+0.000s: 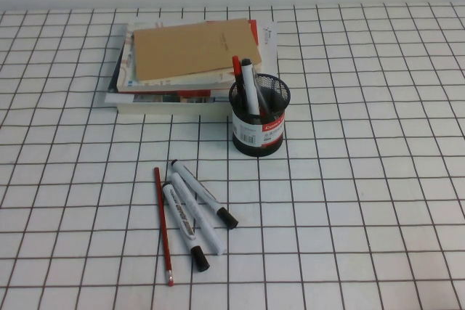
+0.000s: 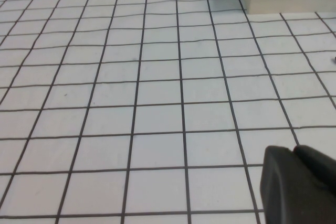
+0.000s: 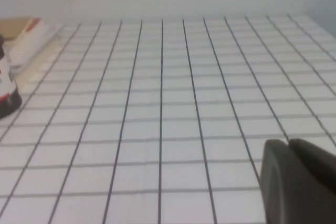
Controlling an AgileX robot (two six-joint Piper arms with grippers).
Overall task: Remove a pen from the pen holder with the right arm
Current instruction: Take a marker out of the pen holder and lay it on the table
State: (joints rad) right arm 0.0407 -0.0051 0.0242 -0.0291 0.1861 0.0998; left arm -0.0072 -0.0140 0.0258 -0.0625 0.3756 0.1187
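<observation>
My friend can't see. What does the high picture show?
A black mesh pen holder holding two pens stands on a gridded table, before stacked books. Three markers and a red pencil lie nearer the robot. The left gripper and right gripper are outside this view.

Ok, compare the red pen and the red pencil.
The red pen stands near upright in the holder, only its top showing; the red pencil lies flat on the table, fully visible. The pen looks thicker than the pencil. Both are red. The left gripper and the shut right gripper hover over the table, touching neither.
</observation>
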